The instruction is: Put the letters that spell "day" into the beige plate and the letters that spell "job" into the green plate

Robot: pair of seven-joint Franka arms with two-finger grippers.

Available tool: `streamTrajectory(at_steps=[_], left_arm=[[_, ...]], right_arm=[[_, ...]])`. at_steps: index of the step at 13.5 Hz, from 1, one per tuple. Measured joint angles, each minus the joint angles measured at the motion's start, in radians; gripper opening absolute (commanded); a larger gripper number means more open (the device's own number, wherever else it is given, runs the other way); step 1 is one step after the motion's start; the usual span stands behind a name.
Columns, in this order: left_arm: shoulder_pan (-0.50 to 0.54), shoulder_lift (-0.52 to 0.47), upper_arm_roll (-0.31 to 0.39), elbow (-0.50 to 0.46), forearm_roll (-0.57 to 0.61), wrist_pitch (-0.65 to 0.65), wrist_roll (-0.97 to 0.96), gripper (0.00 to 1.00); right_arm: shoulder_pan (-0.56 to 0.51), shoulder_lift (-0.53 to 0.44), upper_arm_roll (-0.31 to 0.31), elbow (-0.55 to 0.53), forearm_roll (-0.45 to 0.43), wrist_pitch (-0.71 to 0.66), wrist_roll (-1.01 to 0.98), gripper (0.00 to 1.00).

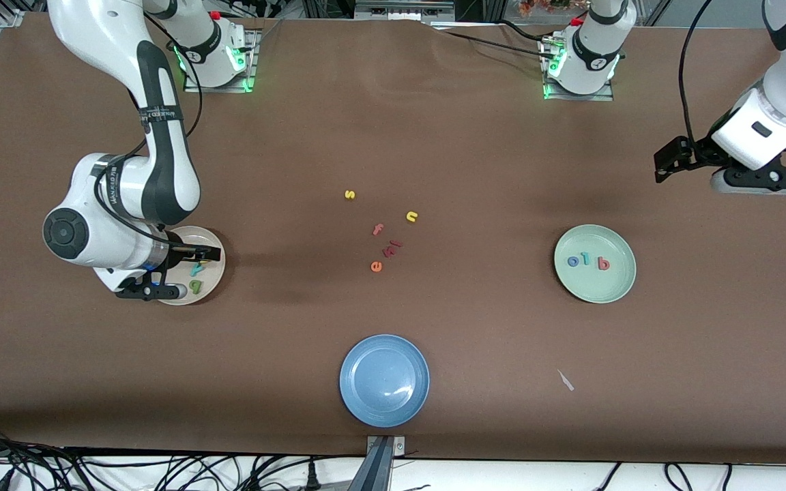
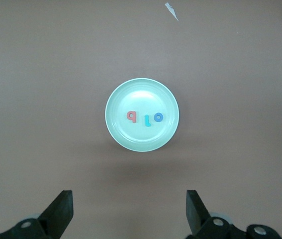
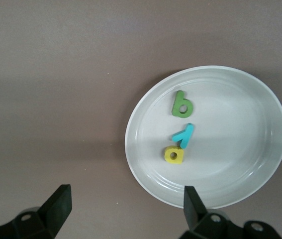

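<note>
Both words look sorted: d, a, y in the beige plate, j, o, b in the green plate. Right end effector hangs wide and empty over the beige plate's edge; left end effector, wide and empty, waits above the counter (only retreat seems left).

Green d, teal y, yellow a in beige plate — o, j, b in green plate.

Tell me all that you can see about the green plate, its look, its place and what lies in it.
The green plate is round, pale mint, glossy, with a shallow raised rim. It lies flat on the brown table toward the left arm's end, nothing gripping it. Three small foam letters lie in a row at its middle: a blue o, a teal j and a pinkish-red b. They lie close together. The open left gripper is high above the table nearby.
</note>
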Motion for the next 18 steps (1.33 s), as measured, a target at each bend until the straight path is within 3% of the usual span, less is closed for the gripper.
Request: streamTrajectory(at_steps=[6, 18], left_arm=[[-0.009, 0.042, -0.003, 0.09, 0.0, -0.049, 0.001, 1.0], [-0.011, 0.055, -0.004, 0.102, 0.0, -0.052, 0.001, 1.0]], right_arm=[[0.002, 0.0, 0.0, 0.008, 0.0, -0.014, -0.001, 1.0], [0.007, 0.0, 0.002, 0.022, 0.0, -0.027, -0.002, 1.0]])
